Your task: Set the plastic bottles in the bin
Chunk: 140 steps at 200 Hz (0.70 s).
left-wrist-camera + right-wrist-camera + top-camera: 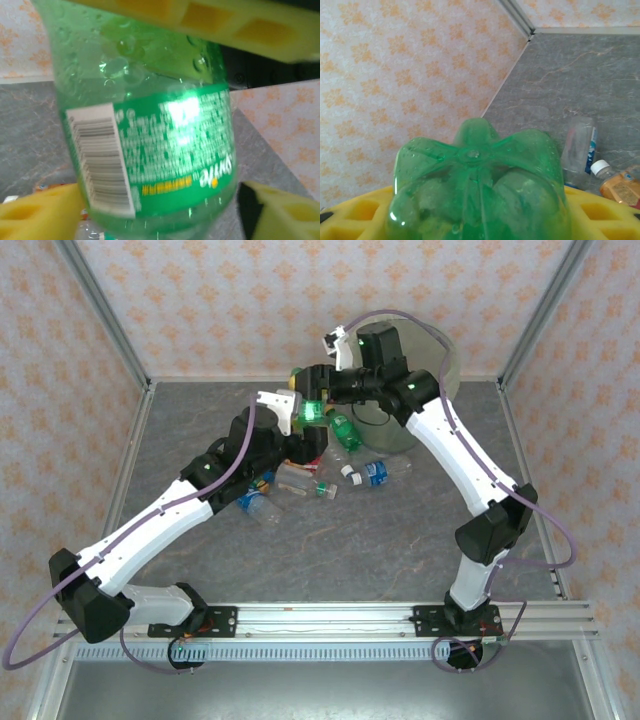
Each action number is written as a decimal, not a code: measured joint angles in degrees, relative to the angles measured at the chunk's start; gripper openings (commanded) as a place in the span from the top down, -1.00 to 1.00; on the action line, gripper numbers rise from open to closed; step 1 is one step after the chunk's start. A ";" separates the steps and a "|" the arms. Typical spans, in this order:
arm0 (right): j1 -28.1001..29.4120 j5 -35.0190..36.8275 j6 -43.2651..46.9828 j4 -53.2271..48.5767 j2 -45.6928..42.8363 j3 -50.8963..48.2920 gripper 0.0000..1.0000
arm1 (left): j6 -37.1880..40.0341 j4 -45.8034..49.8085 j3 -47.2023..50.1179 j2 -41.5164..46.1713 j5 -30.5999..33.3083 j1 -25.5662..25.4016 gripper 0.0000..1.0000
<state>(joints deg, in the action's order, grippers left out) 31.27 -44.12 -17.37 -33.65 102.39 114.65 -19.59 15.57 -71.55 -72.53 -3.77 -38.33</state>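
The bottle (150, 75) is showing clear green, its label (175, 145) wearing a deeper green with white print, yellow lettering and a white barcode patch. The pads (35, 215) are showing yellow. The walls (395, 75) are wearing pale peach with an orange floral pattern, and the table (580, 75) is showing grey marbling. The arms (165, 512) are showing white and black, their cables (400, 312) purple. Another bottle (375, 472) is wearing a blue label.

A grey marbled table (350, 550) bears a translucent pale-green bin (447, 370), with a scatter of plastic bottles (375, 472) lying just in front of the bin.
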 measured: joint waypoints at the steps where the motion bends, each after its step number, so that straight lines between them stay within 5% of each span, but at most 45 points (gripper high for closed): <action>1: -0.17 0.11 -0.11 0.00 0.00 0.00 -0.19 | 0.15 0.00 0.00 0.04 0.04 0.00 -0.98; 83: -17.07 11.30 -6.71 0.76 0.46 8.00 -0.19 | -4.63 -1.38 5.55 11.74 8.90 0.02 -0.98; 140: -20.98 23.34 -8.81 1.92 6.29 14.73 -0.19 | -13.27 1.25 12.04 14.40 13.84 3.21 -0.98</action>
<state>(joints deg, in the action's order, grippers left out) 10.28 -20.78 -26.17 -31.73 108.68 129.38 -32.86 16.82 -59.51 -58.13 10.07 -35.11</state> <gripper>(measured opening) 0.600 0.991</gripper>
